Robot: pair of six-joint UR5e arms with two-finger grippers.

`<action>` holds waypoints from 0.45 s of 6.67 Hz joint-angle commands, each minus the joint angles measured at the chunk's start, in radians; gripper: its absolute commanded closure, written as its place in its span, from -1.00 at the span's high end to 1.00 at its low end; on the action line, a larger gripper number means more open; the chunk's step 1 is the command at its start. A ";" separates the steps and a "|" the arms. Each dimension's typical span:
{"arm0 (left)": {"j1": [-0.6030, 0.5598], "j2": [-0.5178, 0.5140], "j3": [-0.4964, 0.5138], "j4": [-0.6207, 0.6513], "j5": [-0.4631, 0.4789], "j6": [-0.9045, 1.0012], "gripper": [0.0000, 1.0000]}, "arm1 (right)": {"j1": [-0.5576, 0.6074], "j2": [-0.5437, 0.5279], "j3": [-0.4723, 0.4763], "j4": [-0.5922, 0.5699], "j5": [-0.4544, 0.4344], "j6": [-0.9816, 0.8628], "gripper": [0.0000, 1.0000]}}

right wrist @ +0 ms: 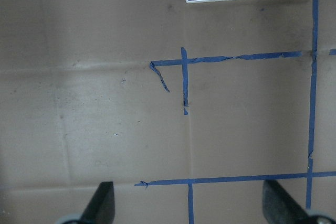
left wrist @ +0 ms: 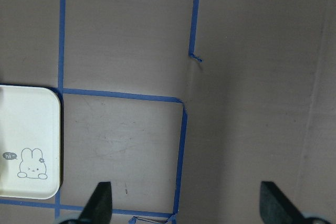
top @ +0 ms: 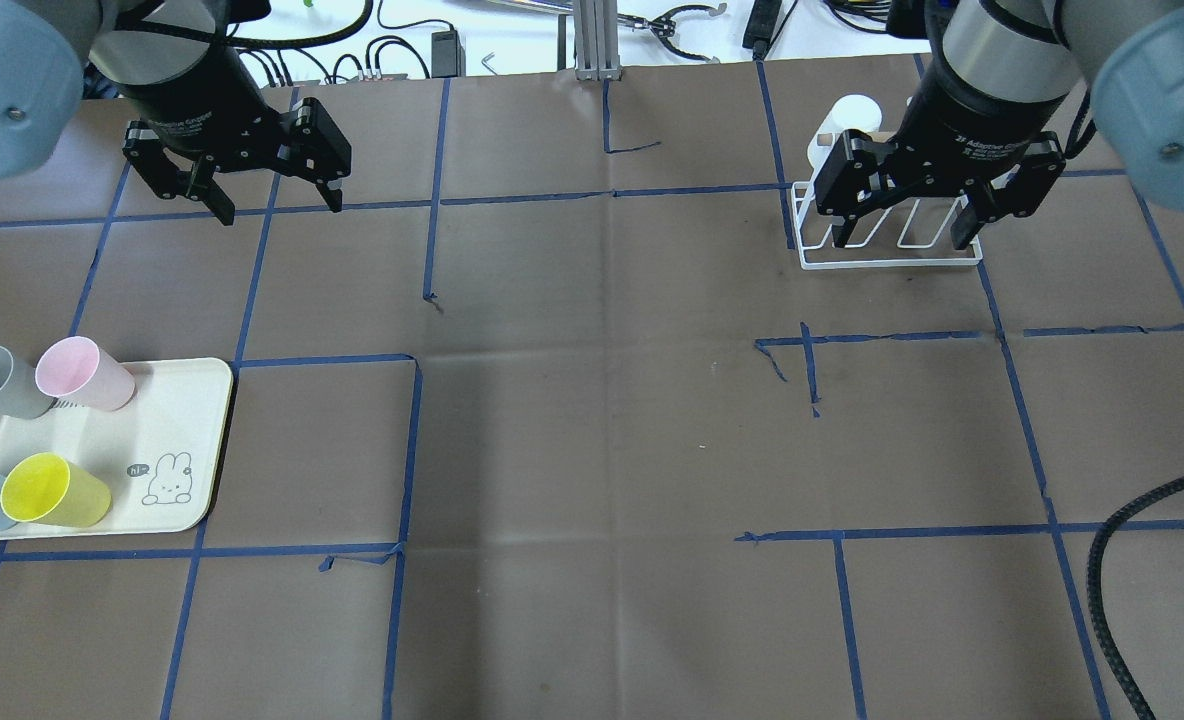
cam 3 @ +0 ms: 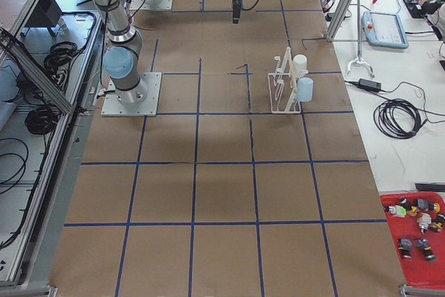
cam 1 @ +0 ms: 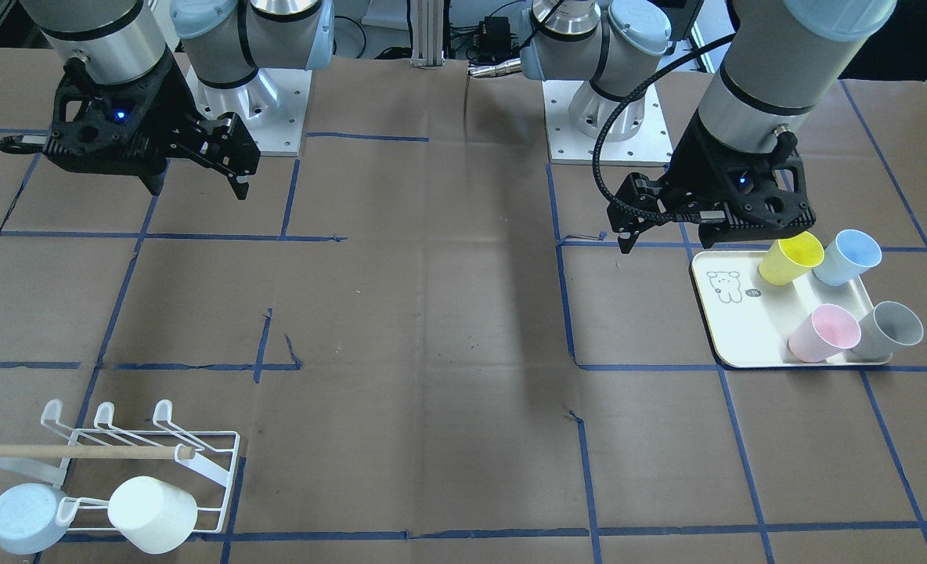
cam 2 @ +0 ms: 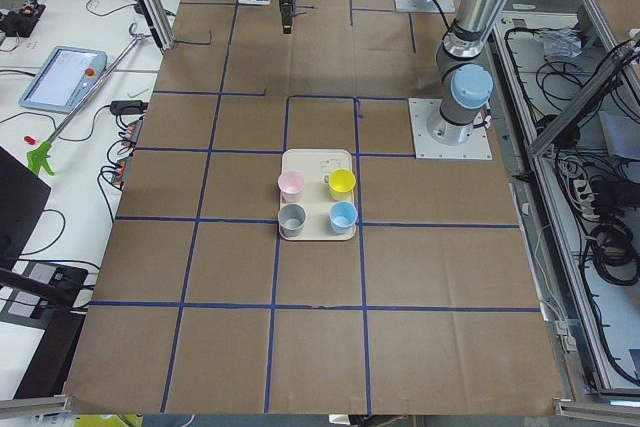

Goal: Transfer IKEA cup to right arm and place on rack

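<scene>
Overall, seen from the overhead view:

- Desk [top: 592,450]: covered in brown paper and divided into squares by blue tape lines.
- Right arm [top: 992,90]: hangs over the far right of the desk, directly above the rack. Its jaws are released, spread wide and grasp nothing. The right wrist view shows bare desk between the fingertips.
- Left arm [top: 187,90]: hangs over the far left of the desk, not far from the tray. Its jaws are likewise released and empty, with only paper and tape between the fingertips in the left wrist view.
- Tray [cam 1: 702,298]: cream with a small animal drawing, lying flat at the left edge of the desk, nearer than the left arm.
- Rack [cam 1: 197,432]: white wire, standing at the far right. A wooden dowel [cam 1: 80,451] runs across it.
- Cups on the tray: yellow cup [cam 1: 791,260], blue cup [cam 1: 847,257], pink cup [cam 1: 824,332] and grey cup [cam 1: 890,329] stand upright, mouths up, in two pairs.
- Cups on the rack: a pale-blue cup [cam 1: 21,517] and a white cup [cam 1: 153,513] sit tilted on the prongs along its far side.
</scene>
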 commanded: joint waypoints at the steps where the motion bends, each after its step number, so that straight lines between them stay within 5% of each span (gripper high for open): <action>1: 0.000 0.000 0.000 0.000 0.000 0.000 0.99 | 0.000 0.001 0.000 0.000 0.000 0.000 1.00; 3: 0.000 0.000 0.000 0.000 0.000 0.000 0.99 | 0.000 0.001 0.003 0.000 0.000 0.001 1.00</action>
